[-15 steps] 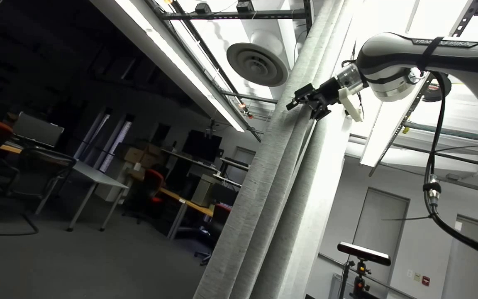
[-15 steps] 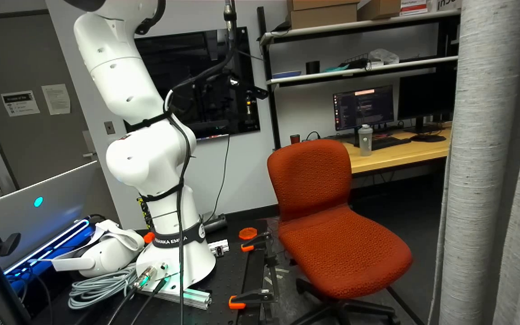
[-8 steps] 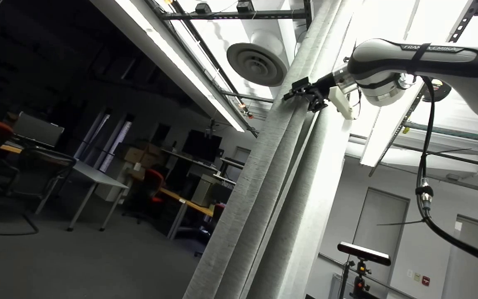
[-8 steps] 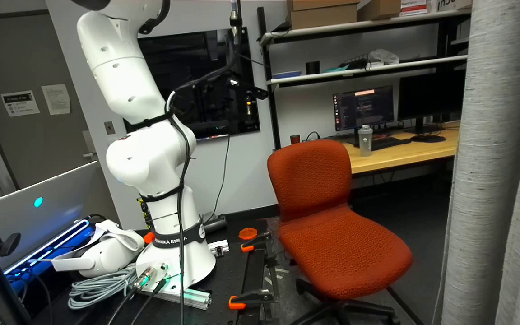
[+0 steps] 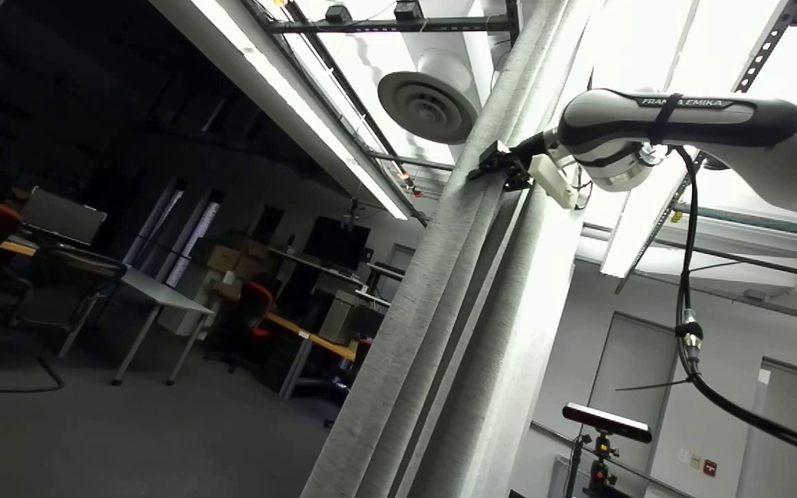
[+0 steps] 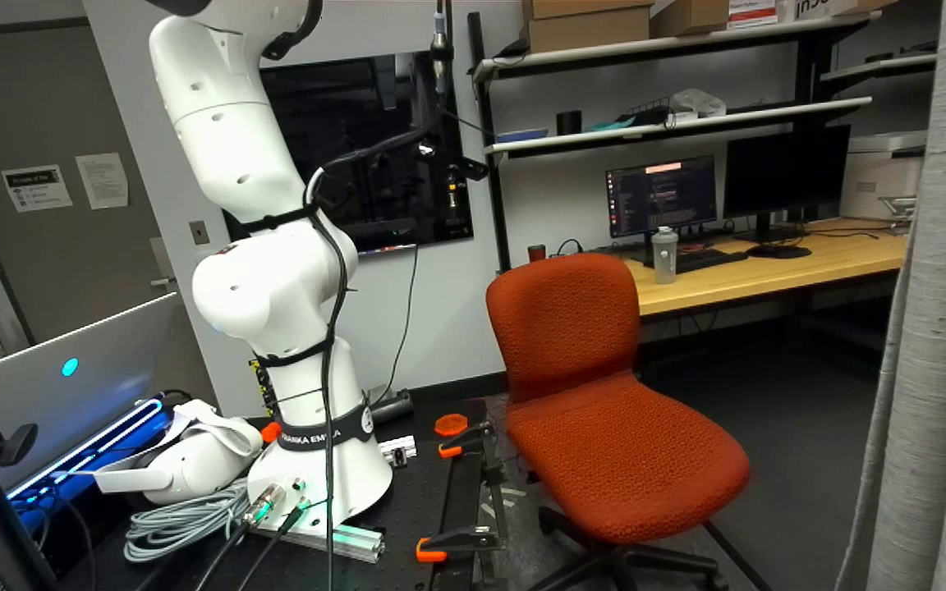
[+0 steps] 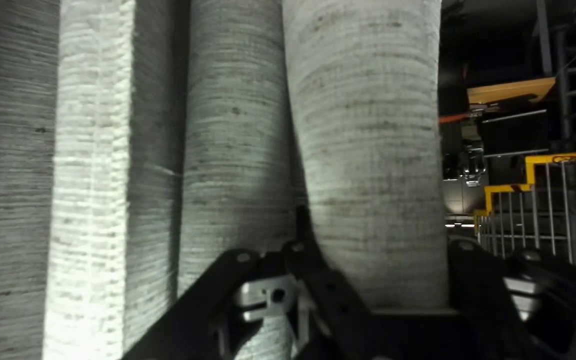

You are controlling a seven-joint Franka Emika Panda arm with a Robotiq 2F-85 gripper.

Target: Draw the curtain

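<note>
The curtain (image 5: 433,332) hangs in long grey-white folds, running slantwise through an exterior view and along the right edge of an exterior view (image 6: 945,328). High up against it is my gripper (image 5: 492,181). In the wrist view a thick fold of the curtain (image 7: 368,125) runs down between the fingers of my gripper (image 7: 378,235) and fills the gap. One finger (image 7: 328,280) lies along the fold's left side, the opposite one beside its right edge. The jaws stand well apart, and the fold looks broad, not pinched. Fingertips are partly hidden by fabric and blur.
A red chair (image 6: 629,460) stands beside the arm's table, with a wooden desk (image 6: 769,275) and monitors behind. A camera on a stand (image 5: 606,422) is at the lower right. Ceiling frames and a round vent (image 5: 429,107) lie overhead near the curtain.
The arm has shifted down and left in an exterior view, and the fingers have drawn somewhat closer together. The curtain's edge has moved right in an exterior view, uncovering more desk and a printer.
</note>
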